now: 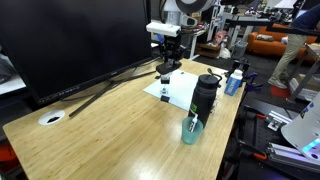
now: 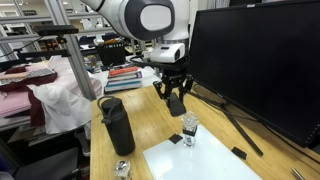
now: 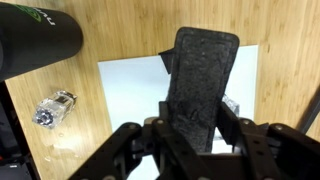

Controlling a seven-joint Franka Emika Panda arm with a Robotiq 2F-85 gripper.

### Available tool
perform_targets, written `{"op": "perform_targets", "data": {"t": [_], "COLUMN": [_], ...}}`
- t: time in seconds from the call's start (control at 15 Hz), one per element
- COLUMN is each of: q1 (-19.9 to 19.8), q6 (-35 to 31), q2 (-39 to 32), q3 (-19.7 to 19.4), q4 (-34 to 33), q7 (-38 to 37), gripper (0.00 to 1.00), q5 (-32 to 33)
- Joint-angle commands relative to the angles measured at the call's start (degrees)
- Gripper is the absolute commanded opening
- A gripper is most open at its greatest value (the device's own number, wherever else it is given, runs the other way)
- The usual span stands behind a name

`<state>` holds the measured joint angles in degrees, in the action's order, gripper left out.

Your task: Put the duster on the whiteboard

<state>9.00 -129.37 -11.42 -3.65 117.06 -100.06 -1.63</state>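
Note:
My gripper point(image 3: 200, 135) is shut on the duster point(image 3: 205, 80), a black oblong block with a rough felt-like face that sticks out from between the fingers. In the wrist view the duster hangs over the whiteboard point(image 3: 130, 100), a thin white sheet lying on the wooden table. In both exterior views the gripper point(image 1: 167, 68) point(image 2: 176, 100) holds the duster above the table, over the far edge of the whiteboard point(image 1: 180, 92) point(image 2: 200, 160). The duster does not touch the board.
A tall black bottle point(image 1: 205, 95) point(image 2: 117, 125) point(image 3: 35, 45) stands beside the whiteboard. A small clear bottle point(image 3: 55, 107) lies near it, and another small clear object point(image 2: 190, 130) sits at the board's edge. A big black monitor point(image 1: 70, 40) point(image 2: 260, 60) stands behind, its stand legs reaching onto the table.

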Motion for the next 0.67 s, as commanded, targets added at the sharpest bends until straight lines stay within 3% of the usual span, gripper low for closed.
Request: {"op": "perform_targets", "data": {"t": [0.0, 0.6], "q1": [-1.9, -9.0], "q6": [1.4, 4.4], "q2": [3.6, 12.4], "q3": [0.7, -0.4], "q4": [3.3, 10.9], "q7": [-2.3, -0.1], "gripper": [0.25, 0.25], "q5": [0.5, -4.3]}}
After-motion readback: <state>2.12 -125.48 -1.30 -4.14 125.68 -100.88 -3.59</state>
